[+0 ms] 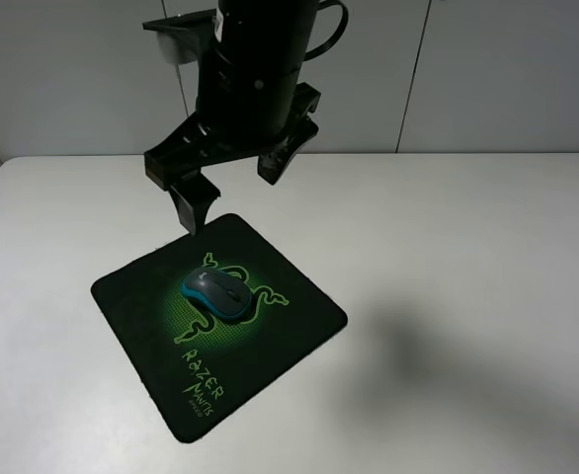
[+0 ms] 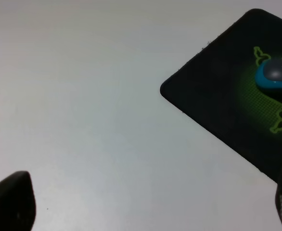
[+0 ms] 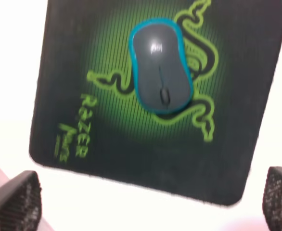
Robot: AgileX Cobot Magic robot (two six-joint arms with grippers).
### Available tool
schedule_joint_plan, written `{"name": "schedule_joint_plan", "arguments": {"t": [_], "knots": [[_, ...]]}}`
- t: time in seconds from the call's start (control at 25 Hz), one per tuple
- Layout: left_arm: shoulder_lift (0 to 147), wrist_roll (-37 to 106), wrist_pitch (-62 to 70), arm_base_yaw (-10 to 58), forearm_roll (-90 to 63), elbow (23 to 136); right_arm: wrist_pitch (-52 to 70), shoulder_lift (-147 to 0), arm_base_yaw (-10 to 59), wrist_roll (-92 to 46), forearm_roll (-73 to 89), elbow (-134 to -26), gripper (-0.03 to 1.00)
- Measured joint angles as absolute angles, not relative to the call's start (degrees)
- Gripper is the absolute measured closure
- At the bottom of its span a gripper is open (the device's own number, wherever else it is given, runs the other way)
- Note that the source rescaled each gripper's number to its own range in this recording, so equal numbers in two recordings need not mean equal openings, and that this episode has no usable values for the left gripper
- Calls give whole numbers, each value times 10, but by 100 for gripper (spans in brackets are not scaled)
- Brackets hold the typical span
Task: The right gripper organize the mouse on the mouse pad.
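The mouse (image 1: 218,293), dark grey with teal sides, lies on the middle of the black mouse pad (image 1: 275,341), over its green snake logo. My right gripper (image 1: 232,197) hangs open above the pad's far corner, apart from the mouse and holding nothing. In the right wrist view the mouse (image 3: 160,65) sits on the pad (image 3: 131,154), well away from the two spread fingertips (image 3: 16,199). The left wrist view shows my left gripper (image 2: 148,202) open and empty over bare table, with the pad (image 2: 213,96) and mouse (image 2: 275,74) off to one side.
The pad lies turned diagonally on a white table (image 1: 467,247). A grey panelled wall (image 1: 507,69) runs behind the table's far edge. The left arm does not show in the exterior view.
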State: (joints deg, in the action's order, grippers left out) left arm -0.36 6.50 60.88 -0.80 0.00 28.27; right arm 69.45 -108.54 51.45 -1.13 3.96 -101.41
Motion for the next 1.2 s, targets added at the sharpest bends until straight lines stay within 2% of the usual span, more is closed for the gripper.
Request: {"name": "schedule_joint_plan", "arguments": {"t": [0.52, 1.2], "knots": [[-4, 65, 609, -8, 0, 283, 696, -818, 514, -11, 43, -727, -3], [-4, 65, 609, -8, 0, 283, 697, -444, 514, 29, 43, -541, -3]]}}
